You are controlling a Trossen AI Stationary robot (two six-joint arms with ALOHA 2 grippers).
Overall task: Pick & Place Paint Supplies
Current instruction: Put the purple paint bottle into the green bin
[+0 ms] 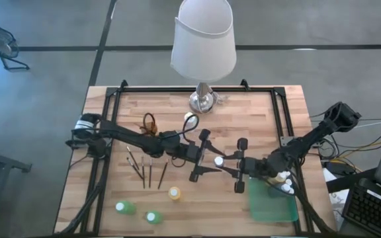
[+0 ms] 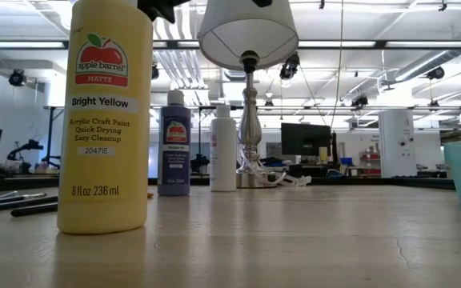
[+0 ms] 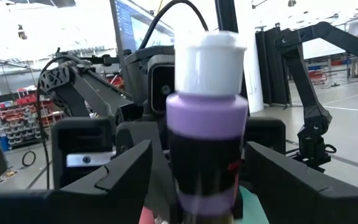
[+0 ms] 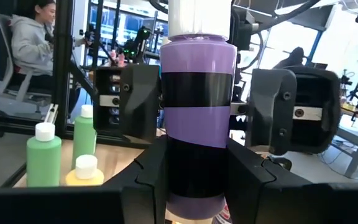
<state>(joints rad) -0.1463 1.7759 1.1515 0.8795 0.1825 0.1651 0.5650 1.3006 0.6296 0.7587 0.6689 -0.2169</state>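
My two arms are dark, near-black, built from slim tube links with chunkier blocks at the joints. My left gripper (image 1: pixel 207 157) and my right gripper (image 1: pixel 237 165) each carry two flat, angular black fingers (image 3: pixel 114 177) — matte, with bevelled edges. Black cables loop from my wrists, and silver plates with small screws sit on the gripper housings — plain otherwise.

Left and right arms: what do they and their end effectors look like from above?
Both arms are dark, slim and jointed. The left end effector and right end effector each have two flat black fingers. Black cables loop over the left arm; the right arm has a boxy black base.
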